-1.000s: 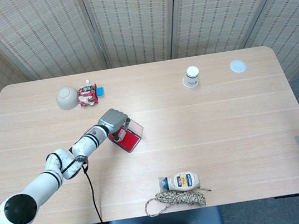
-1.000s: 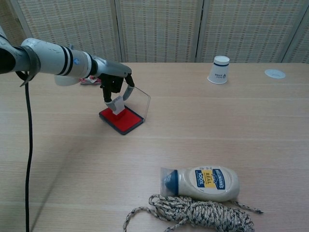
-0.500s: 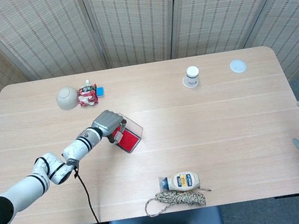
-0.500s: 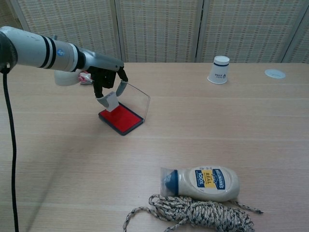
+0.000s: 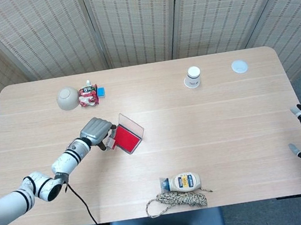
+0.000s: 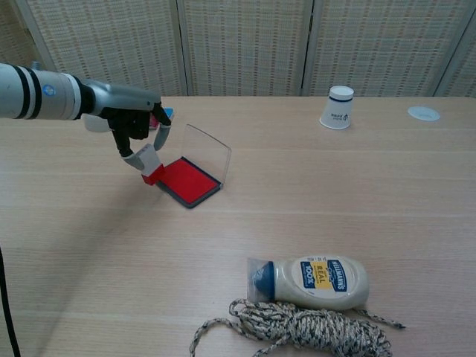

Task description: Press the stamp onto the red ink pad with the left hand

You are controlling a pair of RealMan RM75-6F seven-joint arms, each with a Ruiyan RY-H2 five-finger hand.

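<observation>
While fingers [image 6: 128, 134] pinch stamp [image 6: 150, 165], it hovers beside red ink pad [image 6: 189, 180].

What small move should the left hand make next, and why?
Probably carry the stamp toward bare table at the left. The left hand holds it clear of the red ink pad, and its underside already looks red.
</observation>
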